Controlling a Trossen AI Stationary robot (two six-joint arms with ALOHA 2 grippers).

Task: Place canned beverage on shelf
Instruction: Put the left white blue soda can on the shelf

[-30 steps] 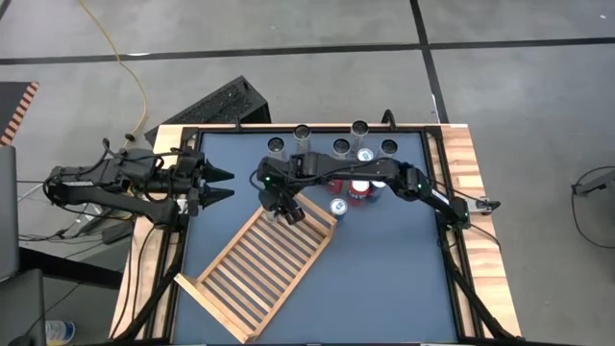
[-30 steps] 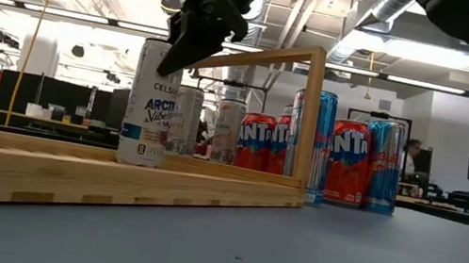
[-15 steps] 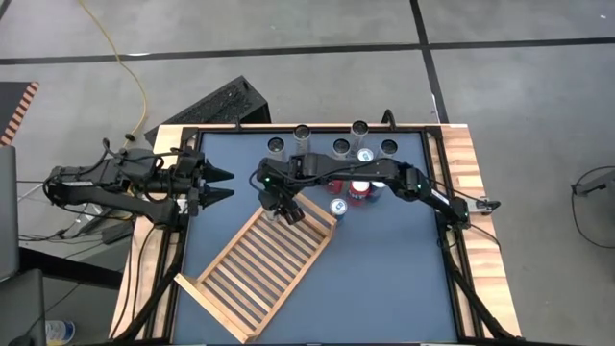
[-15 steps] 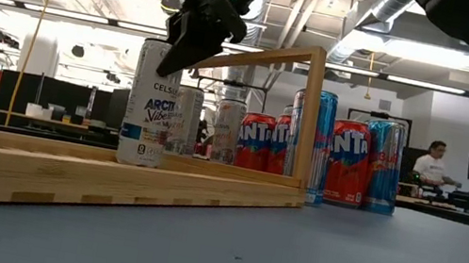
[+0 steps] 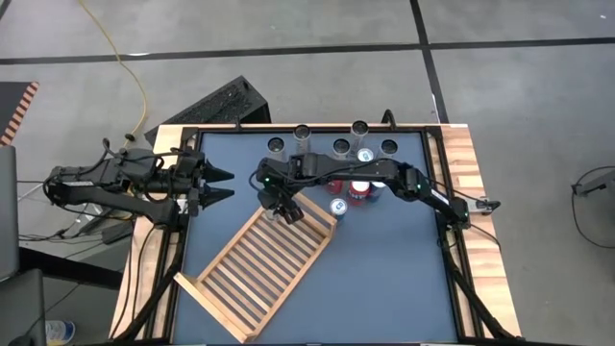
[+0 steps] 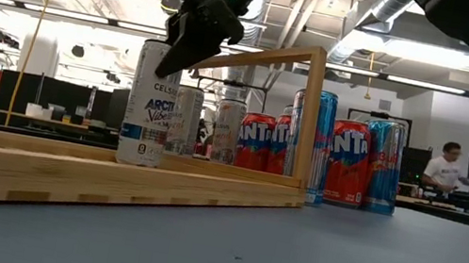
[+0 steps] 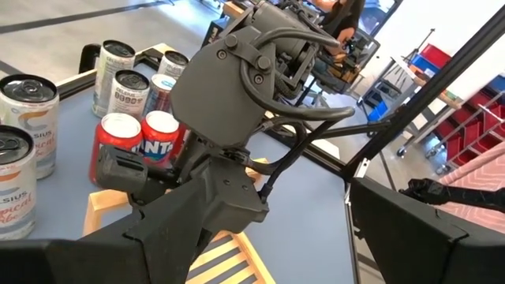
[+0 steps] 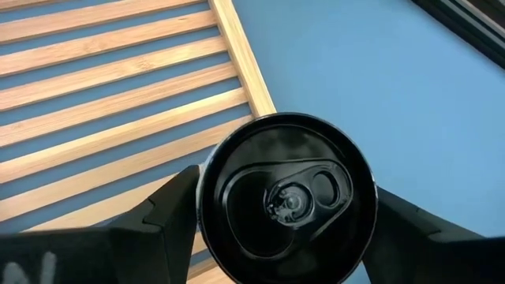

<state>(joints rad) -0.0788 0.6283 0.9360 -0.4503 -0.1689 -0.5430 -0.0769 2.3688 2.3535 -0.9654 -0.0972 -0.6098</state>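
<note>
A tall white can (image 6: 149,103) stands upright on the slats of the shelf (image 5: 261,270), at the rack's upper corner just left of centre in the high view, where the slatted wooden frame lies slantwise across the blue table (image 5: 384,279). The right gripper (image 6: 190,43) hangs over the can's top; in the right wrist view its fingers (image 8: 170,207) flank the can's dark lid on both sides, spread about as wide as the can, though whether they press its wall or stand just clear is hard to judge there. To the right of the shelf's post in the low view stand red and blue cans (image 6: 348,163) in a cluster on the table. The left gripper (image 5: 223,185) waits at the table's left edge, its fingers parted and holding nothing.
</note>
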